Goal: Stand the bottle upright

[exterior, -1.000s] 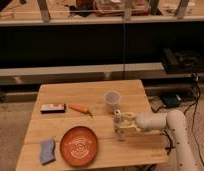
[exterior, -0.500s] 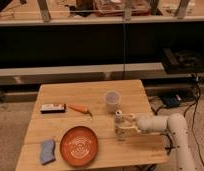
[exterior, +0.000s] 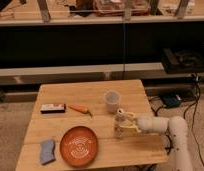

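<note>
The bottle [exterior: 120, 123] is small, slim and pale with a white cap. It stands nearly upright on the wooden table [exterior: 70, 97], just in front of the translucent plastic cup [exterior: 111, 101]. My gripper [exterior: 123, 125] reaches in from the right on a white arm [exterior: 160, 125], and its fingers sit around the bottle's body. The bottle's middle is partly hidden by the gripper.
An orange plate [exterior: 79, 145] lies front centre. A blue cloth [exterior: 47, 151] lies at the front left. A carrot [exterior: 79, 108] and a dark flat bar [exterior: 52, 108] lie at the left. Shelving stands behind the table. Cables lie on the floor at right.
The arm and gripper have shifted slightly; the bottle stays in the gripper at about the same spot, now nearly upright.
</note>
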